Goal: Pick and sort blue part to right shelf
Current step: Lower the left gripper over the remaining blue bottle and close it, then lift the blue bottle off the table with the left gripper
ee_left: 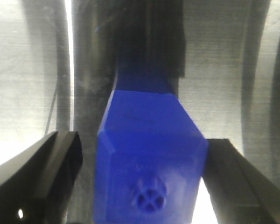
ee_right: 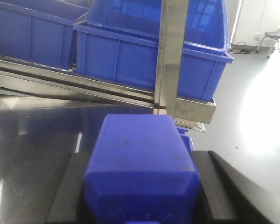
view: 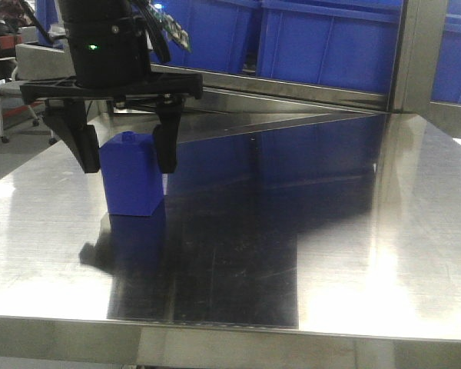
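Shelf post (ee_right: 172, 56) (bins (ee_right: 121, 60) behind) close ahead of blue block (ee_right: 140, 163) in right fingers (ee_right: 210, 186).

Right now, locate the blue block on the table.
Front view, left side: the blue block stands upright on the steel table between the fingers of the left gripper.

The black left gripper (view: 127, 164) is pointed straight down below its round black wrist (view: 107, 42), and its two fingers (view: 166, 146) are spread apart. The right gripper (ee_right: 140, 157) is held about level, clamped on a dark-blue plastic block (ee_right: 139, 149).
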You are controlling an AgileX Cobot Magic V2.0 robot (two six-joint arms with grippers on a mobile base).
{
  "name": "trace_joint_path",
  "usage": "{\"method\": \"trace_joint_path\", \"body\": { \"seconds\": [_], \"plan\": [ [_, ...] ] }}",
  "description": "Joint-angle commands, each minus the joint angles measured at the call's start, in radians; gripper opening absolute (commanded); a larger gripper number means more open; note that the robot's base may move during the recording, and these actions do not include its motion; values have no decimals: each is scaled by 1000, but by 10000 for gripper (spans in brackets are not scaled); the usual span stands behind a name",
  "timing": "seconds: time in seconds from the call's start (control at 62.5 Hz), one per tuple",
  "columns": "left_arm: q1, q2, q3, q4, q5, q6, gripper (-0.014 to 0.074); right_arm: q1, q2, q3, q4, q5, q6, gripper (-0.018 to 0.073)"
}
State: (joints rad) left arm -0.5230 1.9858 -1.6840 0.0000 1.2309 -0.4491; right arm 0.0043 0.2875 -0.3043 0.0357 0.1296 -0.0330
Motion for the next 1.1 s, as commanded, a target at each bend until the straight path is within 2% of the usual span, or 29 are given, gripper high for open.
{"method": "trace_joint_path", "body": {
  "seconds": [0.0,0.16,0.432,0.688,0.816,0.96,1.089],
  "plan": [
    [-5,-34,-30,0,32,-1,565,-6,6,-31,-7,-98,-8,311],
    [-5,-30,-30,0,37,-1,558,-6,6,-31,-7,-98,-8,311],
    [-5,-30,-30,0,37,-1,391,-6,6,-31,-7,-98,-8,311],
    [-5,-66,-30,-23,39,12,332,-6,6,-31,-7,-98,-8,311],
    [-5,-120,-30,-68,39,130,331,-6,6,-31,-7,-98,-8,311],
    [-5,-189,-30,-148,39,336,331,-6,6,-31,-7,-98,-8,311],
    [-5,-247,-9,-211,29,472,331,-6,6,-31,-7,-98,-8,311]
  ]
}}
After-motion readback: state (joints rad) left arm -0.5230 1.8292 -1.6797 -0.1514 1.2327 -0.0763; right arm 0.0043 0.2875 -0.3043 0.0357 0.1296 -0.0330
